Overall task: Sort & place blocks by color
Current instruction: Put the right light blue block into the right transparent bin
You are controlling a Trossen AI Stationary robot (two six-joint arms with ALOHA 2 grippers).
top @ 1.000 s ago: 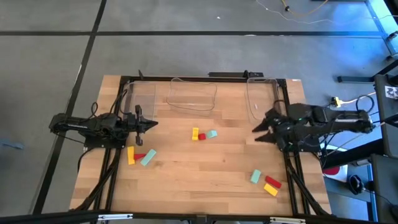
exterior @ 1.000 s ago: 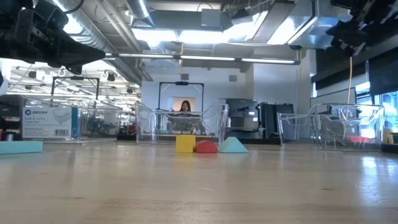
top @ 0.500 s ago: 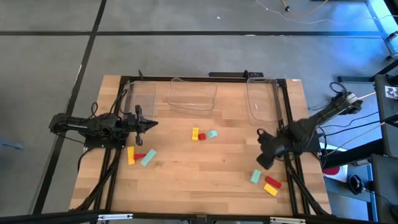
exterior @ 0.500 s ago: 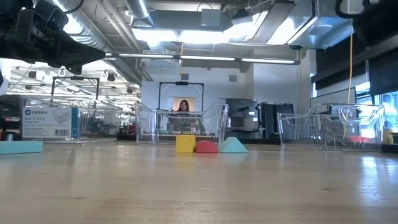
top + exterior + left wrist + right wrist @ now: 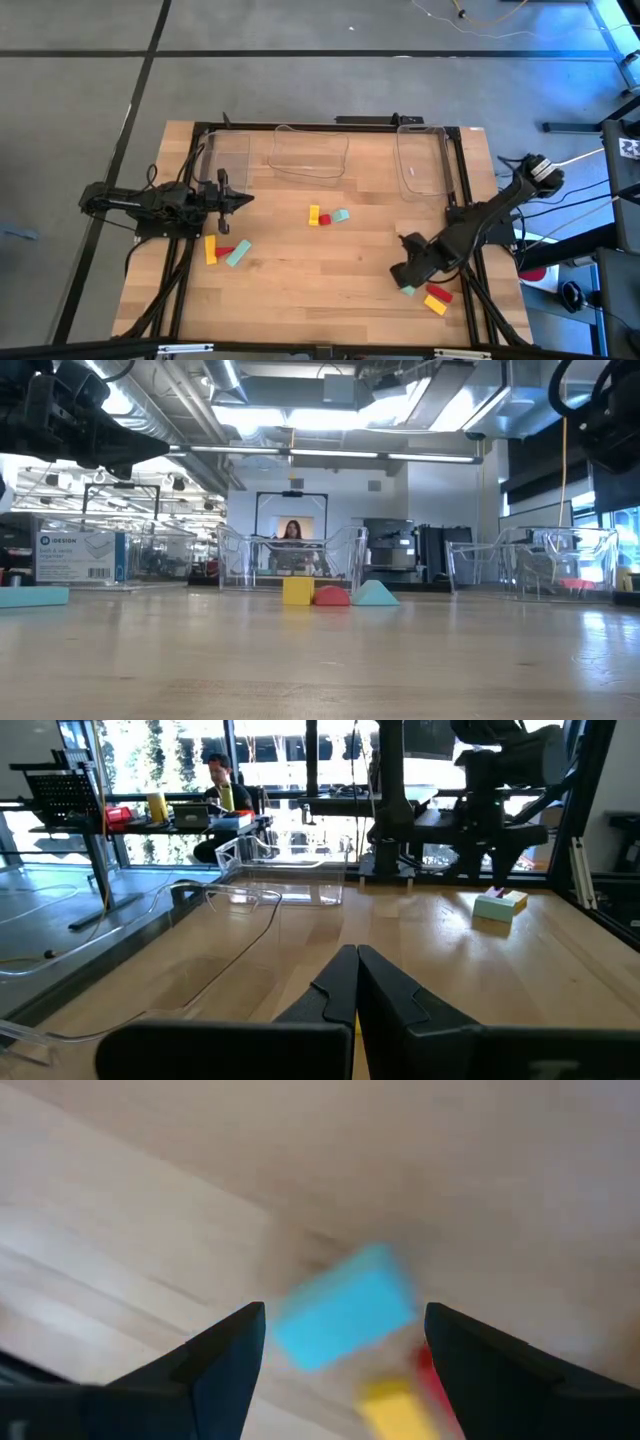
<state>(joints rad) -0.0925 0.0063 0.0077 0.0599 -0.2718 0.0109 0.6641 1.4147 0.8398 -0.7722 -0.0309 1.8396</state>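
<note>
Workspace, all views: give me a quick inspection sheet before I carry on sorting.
Surface: wooden table, flat.
Job's things: small toy blocks in three clusters of yellow, red and teal, left, centre, right; none binned.
Clutter: three clear plastic bins along far edge.
Grippers: right gripper open over teal block; left gripper shut, parked left.
Cables: bundles along table frame.
Surroundings: person seated beyond the table.

Robotics lab or workshop, wooden table (image 5: 320, 270) on grey concrete floor (image 5: 300, 90), exposed ceiling ducts (image 5: 200, 400) and strip lights (image 5: 330, 420), clear plastic bins (image 5: 290, 565), monitor (image 5: 292, 525), tall windows (image 5: 270, 790), person at a desk (image 5: 218, 780), loose cables (image 5: 480, 25)
</note>
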